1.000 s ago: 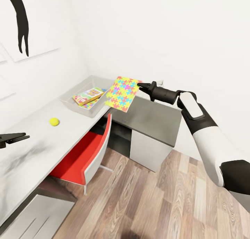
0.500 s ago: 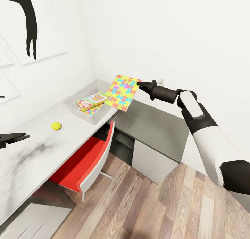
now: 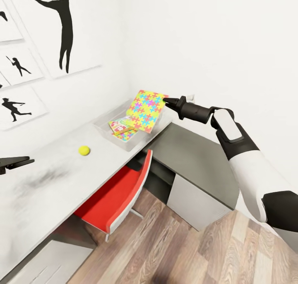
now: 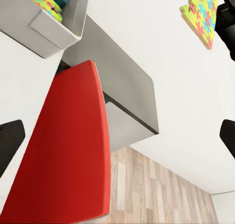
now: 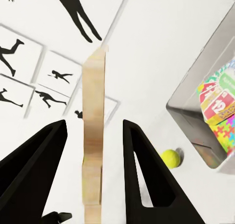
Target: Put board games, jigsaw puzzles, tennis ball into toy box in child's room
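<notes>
Since the earlier frames the whole view has swung, so the toy box (image 3: 108,125) now sits closer under the held puzzle — a camera move, while the right arm keeps its pose.

Nearest, the left gripper (image 3: 12,163) hangs low over the table (image 3: 49,180), its fingers spread wide with nothing between them. Farther along lies the tennis ball (image 3: 84,150). Beyond it, the right gripper (image 3: 167,100) pinches one jigsaw puzzle (image 3: 147,110) by its edge. The flat square hangs tilted, its face toward the camera and its lower corner pointing down over the toy box, where a board game (image 3: 123,125) lies. The right arm is plainly nearer.
</notes>
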`<state>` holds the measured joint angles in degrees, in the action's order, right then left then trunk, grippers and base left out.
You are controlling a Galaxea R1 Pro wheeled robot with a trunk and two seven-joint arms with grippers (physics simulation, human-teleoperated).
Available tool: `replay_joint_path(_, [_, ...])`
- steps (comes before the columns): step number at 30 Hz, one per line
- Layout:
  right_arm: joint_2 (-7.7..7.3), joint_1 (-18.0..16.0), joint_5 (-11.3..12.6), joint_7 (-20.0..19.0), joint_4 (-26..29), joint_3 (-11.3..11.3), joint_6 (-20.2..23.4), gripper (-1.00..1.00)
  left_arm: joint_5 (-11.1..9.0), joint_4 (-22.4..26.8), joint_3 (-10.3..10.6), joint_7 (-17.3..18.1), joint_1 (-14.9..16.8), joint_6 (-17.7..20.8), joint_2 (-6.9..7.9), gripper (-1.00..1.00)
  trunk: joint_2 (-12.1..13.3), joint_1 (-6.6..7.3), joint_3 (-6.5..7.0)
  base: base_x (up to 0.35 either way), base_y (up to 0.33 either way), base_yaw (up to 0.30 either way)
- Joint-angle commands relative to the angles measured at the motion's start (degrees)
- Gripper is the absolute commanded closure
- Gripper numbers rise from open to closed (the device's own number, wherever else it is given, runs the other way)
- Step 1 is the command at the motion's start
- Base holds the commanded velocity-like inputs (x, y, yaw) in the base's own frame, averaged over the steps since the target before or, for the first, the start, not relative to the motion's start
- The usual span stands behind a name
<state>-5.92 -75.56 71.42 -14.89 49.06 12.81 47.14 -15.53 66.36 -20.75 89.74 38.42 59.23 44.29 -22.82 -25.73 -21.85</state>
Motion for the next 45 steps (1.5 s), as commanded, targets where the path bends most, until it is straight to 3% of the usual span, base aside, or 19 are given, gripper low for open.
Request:
replay_joint_path(1, [-0.06, -0.05, -0.22, -0.35, -0.01, 0.11, 0.02, 1.00, 0.07, -0.05, 0.03, 0.26, 0.06, 0.61, 0.01, -1.00, -0.10, -0.05, -0.02, 0.186, 0.095, 0.204])
replay_joint_path(21, [-0.12, 0.15, -0.59, 0.01, -0.02, -0.05, -0.49, 1.00, 0.00, 0.26, 0.10, 0.26, 0.05, 0.62, -0.22, -1.00, -0.10, -0.05, 1.31, 0.250, 0.029, 0.201])
replay_joint_path(27, [-0.37, 0.18, -0.41, 3.19, -0.13, -0.18, -1.31, 1.00, -0.01, 0.26, 0.09, 0.26, 0.04, 0.62, -0.71, -1.00, -0.10, -0.05, 1.36, 0.225, 0.000, 0.042])
replay_joint_path(31, [-0.55, 0.32, -0.33, 4.40, -1.02, -2.13, -3.01, 1.00, -0.02, 0.26, 0.10, 0.26, 0.02, 0.62, -0.81, -1.00, -0.10, -0.05, 1.37, 0.040, 0.000, 0.005])
replay_joint_path(33, [-0.35, 0.54, -0.34, 5.30, -2.81, -4.49, -3.79, 1.00, -0.02, 0.26, 0.10, 0.26, 0.00, 0.62, -0.89, -1.00, -0.10, -0.05, 1.37, 0.012, 0.000, 0.001])
replay_joint_path(37, [-0.12, 0.71, -0.17, 6.39, -6.26, -6.84, -4.56, 1.00, -0.02, 0.26, 0.10, 0.26, 0.02, 0.62, -1.11, -1.00, -0.10, -0.05, 1.37, 0.008, 0.000, 0.001])
replay_joint_path(45, [0.09, 0.76, 0.21, 6.76, -7.85, -7.55, -7.08, 1.00, -0.31, 0.48, -1.05, 0.26, 0.03, 0.62, -1.31, -1.00, -0.10, -0.05, 1.37, 0.013, 0.000, 0.000])
